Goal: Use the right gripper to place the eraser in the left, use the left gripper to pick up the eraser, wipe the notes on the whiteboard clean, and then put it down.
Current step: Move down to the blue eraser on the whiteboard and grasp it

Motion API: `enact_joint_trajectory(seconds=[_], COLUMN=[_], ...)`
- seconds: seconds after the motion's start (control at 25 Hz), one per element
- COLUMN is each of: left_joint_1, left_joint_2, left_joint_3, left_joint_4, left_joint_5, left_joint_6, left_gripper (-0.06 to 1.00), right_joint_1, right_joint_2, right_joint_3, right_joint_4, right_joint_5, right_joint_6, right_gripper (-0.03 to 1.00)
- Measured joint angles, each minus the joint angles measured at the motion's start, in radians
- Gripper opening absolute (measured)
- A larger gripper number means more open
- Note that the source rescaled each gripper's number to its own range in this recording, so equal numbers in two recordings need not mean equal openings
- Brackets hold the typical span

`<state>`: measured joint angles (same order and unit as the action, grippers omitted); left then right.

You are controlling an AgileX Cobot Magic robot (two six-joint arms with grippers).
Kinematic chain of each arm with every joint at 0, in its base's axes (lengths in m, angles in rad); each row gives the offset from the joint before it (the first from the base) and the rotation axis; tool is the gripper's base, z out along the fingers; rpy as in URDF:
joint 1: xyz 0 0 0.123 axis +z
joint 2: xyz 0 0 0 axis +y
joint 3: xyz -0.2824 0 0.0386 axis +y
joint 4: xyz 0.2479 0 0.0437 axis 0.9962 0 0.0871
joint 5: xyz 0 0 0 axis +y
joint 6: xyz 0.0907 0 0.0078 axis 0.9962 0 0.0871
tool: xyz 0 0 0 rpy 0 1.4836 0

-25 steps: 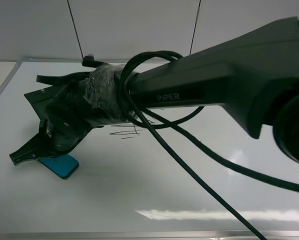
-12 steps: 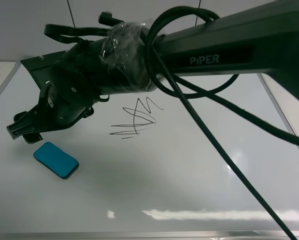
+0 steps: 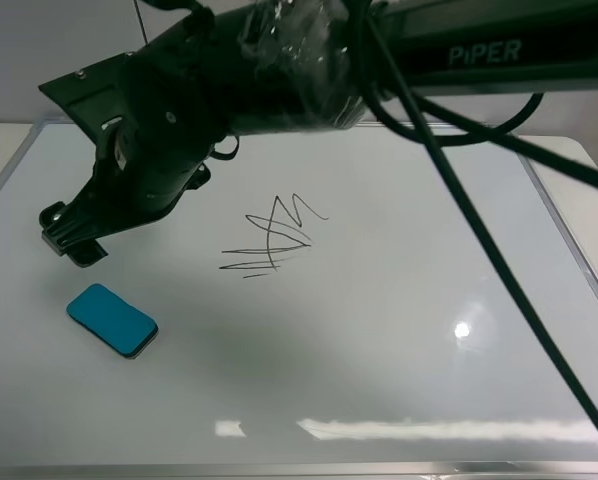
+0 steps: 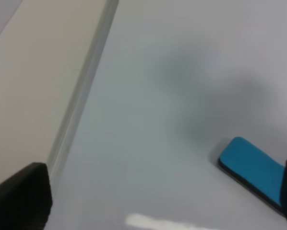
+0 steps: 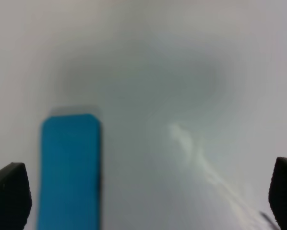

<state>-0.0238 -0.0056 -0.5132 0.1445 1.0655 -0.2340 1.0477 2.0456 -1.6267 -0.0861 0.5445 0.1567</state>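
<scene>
Eraser, teal-blue rounded block (image 3: 112,320), lies flat on glossy white whiteboard (image 3: 379,380), left side, prob. so black left claw (image 4: 155,196) reaches it. Left claw wide open; black right claw (image 3: 75,233) above, open, empty.

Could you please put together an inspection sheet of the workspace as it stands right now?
Surface: whiteboard, glossy white with a silver frame, glare streaks near the front edge.
Job's things: eraser, teal, lying flat on the board's front-left part, not held. The notes, a black scribble near the middle, unwiped.
Clutter: nothing seen.
Tools: right tool open, above the board behind the eraser, clear of it. Left tool open, empty, with the eraser near one finger.
Cables: black cables hang from the right arm, crossing over the board's right half.
Surroundings: pale wall behind; beige tabletop beside the frame.
</scene>
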Motion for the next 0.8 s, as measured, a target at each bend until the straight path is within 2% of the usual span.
enact_joint_trajectory(seconds=[0.32,0.6,0.8], left_joint_1=[0.0,0.0,0.0], left_joint_2=[0.0,0.0,0.0], left_joint_3=[0.0,0.0,0.0], left_joint_4=[0.0,0.0,0.0], left_joint_5=[0.0,0.0,0.0], left_joint_6=[0.0,0.0,0.0], left_gripper=[0.92,0.92,0.92], right_joint_1=[-0.198,-0.391,-0.507], right_joint_2=[-0.218,-0.431,-0.566], right_joint_3=[0.0,0.0,0.012], right_joint_4=[0.076,0.079,0.076], right_joint_5=[0.171,0.315,0.462], right_joint_6=[-0.185,-0.208,-0.214], right_gripper=[1.0,1.0,1.0])
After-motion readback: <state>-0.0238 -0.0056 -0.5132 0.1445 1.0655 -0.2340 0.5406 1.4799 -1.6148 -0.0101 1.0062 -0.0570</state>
